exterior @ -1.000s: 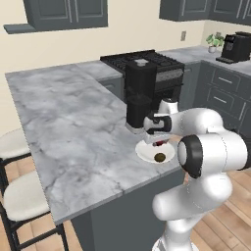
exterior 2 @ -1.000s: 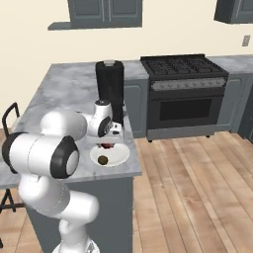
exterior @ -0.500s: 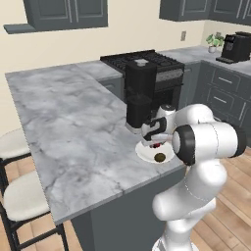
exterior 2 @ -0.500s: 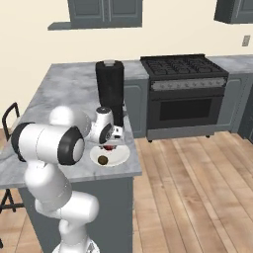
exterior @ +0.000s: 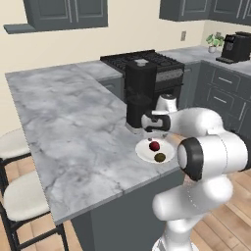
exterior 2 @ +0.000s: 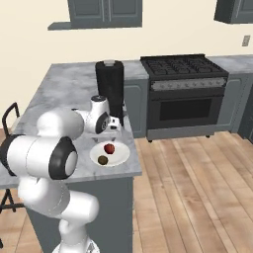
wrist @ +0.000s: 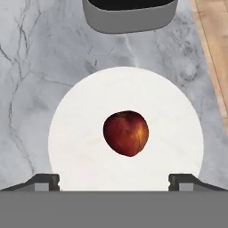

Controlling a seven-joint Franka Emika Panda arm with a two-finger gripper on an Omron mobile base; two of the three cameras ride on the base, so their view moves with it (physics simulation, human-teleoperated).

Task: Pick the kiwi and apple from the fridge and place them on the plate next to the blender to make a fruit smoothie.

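The small white plate (exterior: 144,152) (exterior 2: 121,154) (wrist: 75,133) lies on the grey marble counter just in front of the tall black blender (exterior: 140,93) (exterior 2: 109,85) (wrist: 127,18). The dark red apple (exterior: 154,145) (exterior 2: 109,147) (wrist: 126,132) rests at the plate's middle, free of the fingers. The olive-brown kiwi (exterior: 160,157) (exterior 2: 103,159) lies beside it, toward the counter's front edge. My gripper (exterior: 156,133) (exterior 2: 113,132) (wrist: 113,181) hangs open a little above the apple, pointing down, its tips spread wide on either side. The fridge is out of view.
The plate sits near the counter's front corner (exterior 2: 133,170), with wood floor (exterior 2: 197,188) beyond it. A black stove (exterior 2: 184,94) stands behind the blender. Stools (exterior: 19,196) line the counter's left side. A black coffee machine (exterior: 237,46) stands on the far right counter.
The jaws have spread from shut on the apple to wide open, and the apple now lies on the plate beside the kiwi. The arm's elbow has swung nearer the cameras.
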